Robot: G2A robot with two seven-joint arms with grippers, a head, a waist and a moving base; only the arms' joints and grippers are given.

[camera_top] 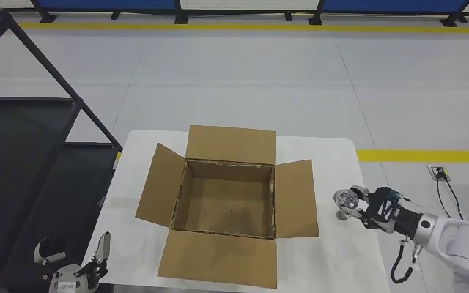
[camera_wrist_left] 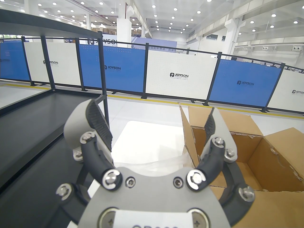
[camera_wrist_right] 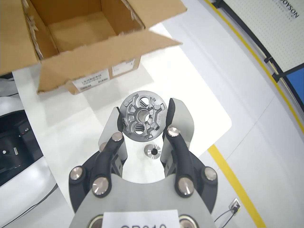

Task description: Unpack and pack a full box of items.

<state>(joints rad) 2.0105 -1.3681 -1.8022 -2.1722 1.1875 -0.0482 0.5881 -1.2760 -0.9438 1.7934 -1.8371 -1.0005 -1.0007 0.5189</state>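
Observation:
An open cardboard box stands mid-table with all flaps folded out, and its bare brown floor shows. To the right of the box, over the white table, my right gripper is shut on a round grey metal disc with cut-outs and a centre hub. A small ribbed metal cylinder shows just under the disc; I cannot tell whether it is joined to it. My left gripper hangs open off the table's front left corner, holding nothing.
A black metal shelf rack stands left of the white table. A crumpled clear plastic film lies by the box's left side. Blue and white fence panels close off the floor behind.

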